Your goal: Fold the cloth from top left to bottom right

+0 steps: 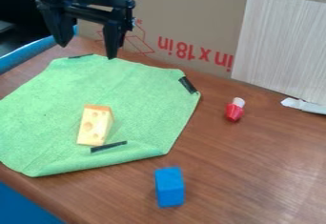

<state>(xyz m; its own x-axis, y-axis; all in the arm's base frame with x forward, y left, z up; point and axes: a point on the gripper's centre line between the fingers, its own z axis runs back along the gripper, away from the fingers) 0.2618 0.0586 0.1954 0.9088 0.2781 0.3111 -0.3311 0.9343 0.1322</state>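
The arm above the gripper [88, 51] is cut off by the top edge of the view. The green cloth [137, 92], spread out below the gripper, is slightly cut off at the left edge, and its near edge curls up, hiding what lies under the curl. One black strip [81, 56] sits on the cloth's far edge, partly hard to make out, just below the gap between the fingers. A white piece [305, 106], well to the gripper's right, runs out of view, and I cannot tell what it is.

The gripper points down with its fingers wide apart and nothing between them. The tip of the right-hand finger in view overlaps the cloth's far edge; whether it touches cannot be told.

Below the gripper, the cheese wedge [94, 125] lies on the cloth. Farther below and to the right, a blue block [169, 187] stands on the brown table [248, 170]. A red toy with a white end [235, 109] lies right of the gripper and lower. Behind the gripper and to its right is cardboard [191, 23], with a pale panel [280, 42] against it.
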